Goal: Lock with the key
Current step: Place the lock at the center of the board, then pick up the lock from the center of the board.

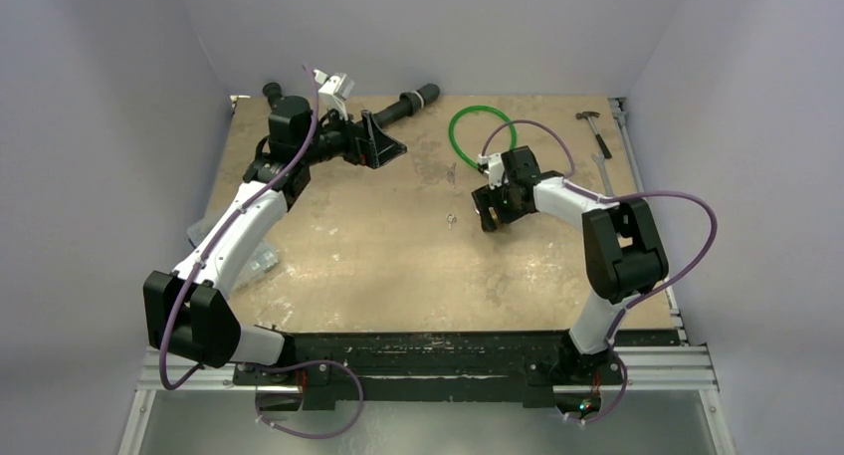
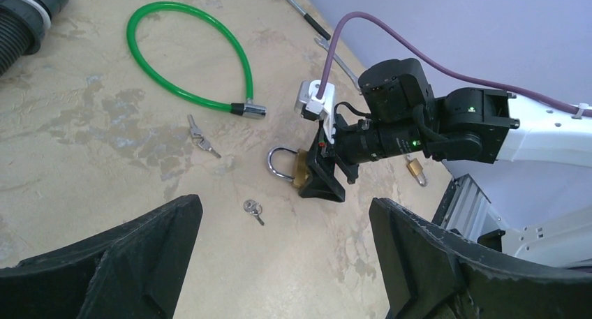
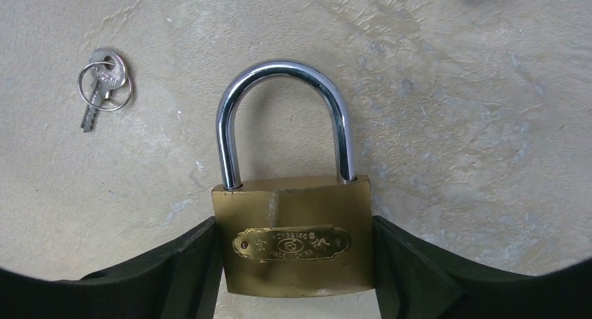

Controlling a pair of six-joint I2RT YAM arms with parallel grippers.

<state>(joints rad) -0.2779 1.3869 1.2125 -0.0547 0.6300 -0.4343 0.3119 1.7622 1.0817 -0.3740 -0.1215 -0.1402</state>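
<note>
The lock (image 3: 293, 242), a brass padlock with a silver shackle, lies flat on the table. My right gripper (image 3: 293, 228) is opening around its body, one black finger at each side. In the left wrist view the shackle of the lock (image 2: 280, 162) sticks out leftward from the right gripper (image 2: 317, 179). The key (image 3: 102, 82), tiny and silver on a small ring, lies loose on the table left of the shackle, seen too as the key (image 1: 451, 219) and the key (image 2: 253, 209). My left gripper (image 1: 383, 146) hangs wide open at the back left, holding nothing.
A green cable loop (image 1: 482, 131) lies behind the right gripper, with a second bunch of keys (image 2: 199, 137) near its end. A hammer (image 1: 594, 126) is at the back right, a black pipe (image 1: 413, 102) at the back. A second small padlock (image 2: 415, 169) lies past the right arm.
</note>
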